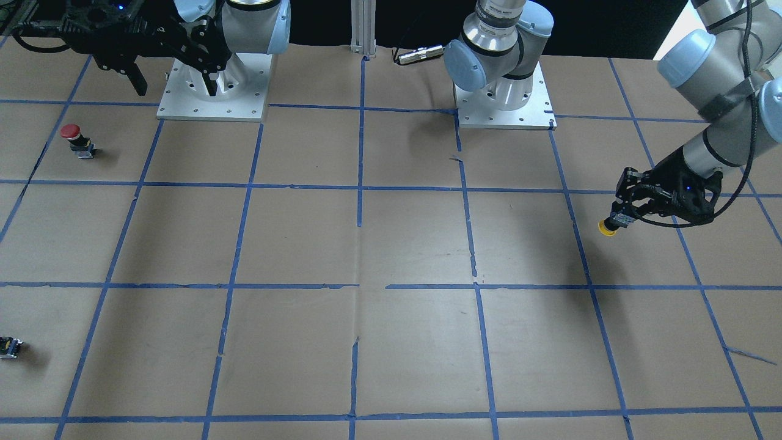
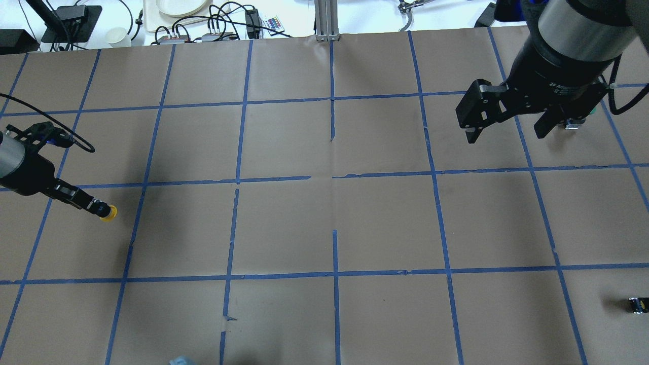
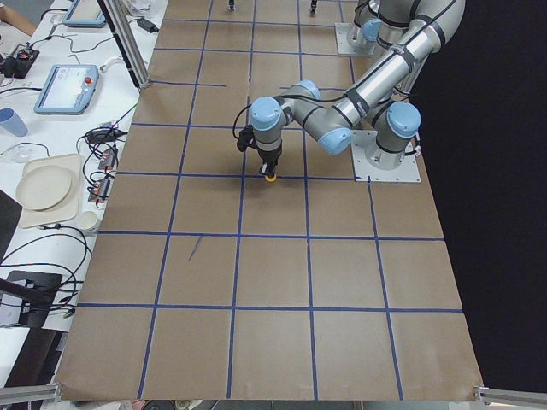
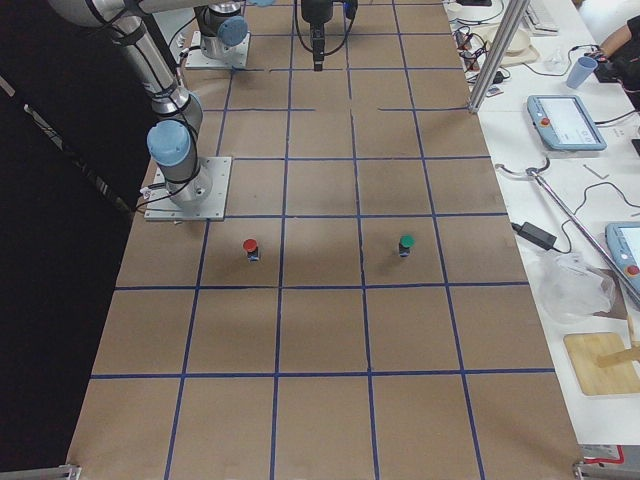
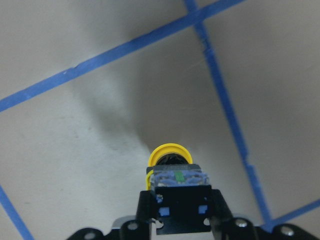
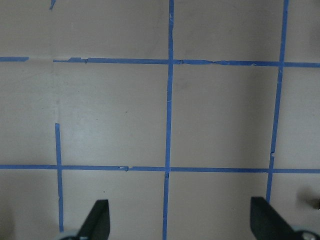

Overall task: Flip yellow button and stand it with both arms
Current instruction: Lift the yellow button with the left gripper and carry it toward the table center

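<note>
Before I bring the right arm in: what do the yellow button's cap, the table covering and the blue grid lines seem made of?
Cap of the yellow button: looks like smooth moulded plastic, even colour, clean round rim; table covering: probably brown kraft paper, matte, with creases and seams; blue grid lines: likely masking tape, edges torn and lifting.

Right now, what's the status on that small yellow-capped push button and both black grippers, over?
Left gripper shut on yellow-capped push button, cap pointing down. Right gripper open, empty, far off. Red-capped button stands well aside.
</note>
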Motion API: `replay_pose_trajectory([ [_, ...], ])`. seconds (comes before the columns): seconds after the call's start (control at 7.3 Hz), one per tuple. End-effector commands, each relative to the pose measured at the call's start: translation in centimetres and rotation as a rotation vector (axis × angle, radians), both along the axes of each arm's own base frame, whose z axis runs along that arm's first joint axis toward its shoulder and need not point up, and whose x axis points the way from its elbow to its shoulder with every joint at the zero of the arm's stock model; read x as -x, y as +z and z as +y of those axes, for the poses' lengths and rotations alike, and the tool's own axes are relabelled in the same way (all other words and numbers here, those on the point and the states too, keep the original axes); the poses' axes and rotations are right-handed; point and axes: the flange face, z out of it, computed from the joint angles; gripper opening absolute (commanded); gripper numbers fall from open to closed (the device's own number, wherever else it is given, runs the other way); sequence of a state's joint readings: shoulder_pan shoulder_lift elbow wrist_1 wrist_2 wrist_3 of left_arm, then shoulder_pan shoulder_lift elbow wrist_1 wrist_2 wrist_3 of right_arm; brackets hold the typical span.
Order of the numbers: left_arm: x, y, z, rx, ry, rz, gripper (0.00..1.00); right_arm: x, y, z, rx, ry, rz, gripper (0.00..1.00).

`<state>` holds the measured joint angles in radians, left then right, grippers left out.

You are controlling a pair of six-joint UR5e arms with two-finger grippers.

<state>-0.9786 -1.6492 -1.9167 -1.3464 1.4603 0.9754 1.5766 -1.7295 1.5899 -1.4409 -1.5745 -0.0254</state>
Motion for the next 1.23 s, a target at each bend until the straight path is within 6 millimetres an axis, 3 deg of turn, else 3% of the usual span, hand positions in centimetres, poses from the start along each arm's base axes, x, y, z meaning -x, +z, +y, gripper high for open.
replay_pose_trajectory([
  [0.0, 7.9, 7.4, -1.8, -0.071, -0.026, 0.23, 0.21, -0.1, -1.1, 0.4, -0.029, 0.003, -0.002, 1.0],
  [0.27, 12.0, 8.1, -1.7, -0.108, 0.066, 0.536, 0.21, -1.0, -2.2, 0.4, -0.073, -0.054, -0.129, 1.0],
  [0.68, 22.3, 9.6, -0.7, -0.127, 0.144, 0.894, 0.21, -0.9, -1.7, -0.1, -0.235, -0.521, -0.418, 1.0],
  [0.96, 28.5, 9.3, 0.5, -0.127, 0.229, 1.105, 0.21, 1.8, -1.6, -0.7, -0.372, -0.759, -0.595, 1.0],
  [1.1, 30.4, 10.7, 0.4, -0.109, 0.254, 1.178, 0.21, 2.7, -1.2, -1.3, -0.444, -0.902, -0.704, 1.0],
])
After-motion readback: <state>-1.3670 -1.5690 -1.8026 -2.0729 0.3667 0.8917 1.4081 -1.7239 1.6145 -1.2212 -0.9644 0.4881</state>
